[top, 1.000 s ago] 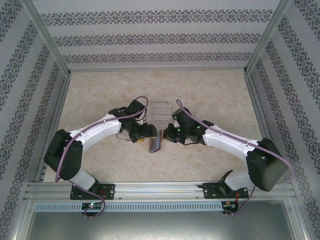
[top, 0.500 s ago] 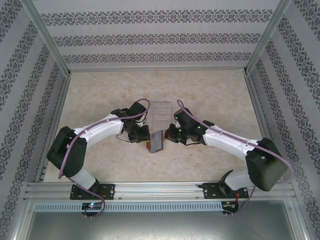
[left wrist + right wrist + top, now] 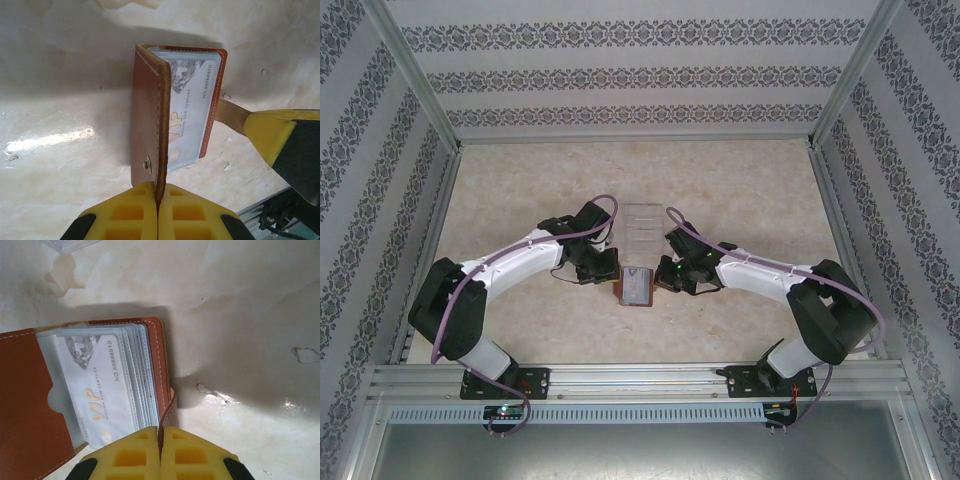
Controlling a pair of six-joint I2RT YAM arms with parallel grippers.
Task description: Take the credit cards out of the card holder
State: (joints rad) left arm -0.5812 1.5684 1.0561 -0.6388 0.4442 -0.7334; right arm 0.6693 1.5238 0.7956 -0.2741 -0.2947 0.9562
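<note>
Card holder (image 3: 635, 286) is held open near the middle of the table (image 3: 750, 190).
One cover (image 3: 147, 115) is pinched by the left gripper (image 3: 157, 192), the strap (image 3: 227, 112) by the right gripper (image 3: 161, 432); a credit card (image 3: 97, 390) is seen inside.

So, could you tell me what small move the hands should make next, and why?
Probably let go of the wallet with the right hand: the left hand and right hand each pinch one side of it, it stands half open, and the VIP card sits tucked inside.
</note>
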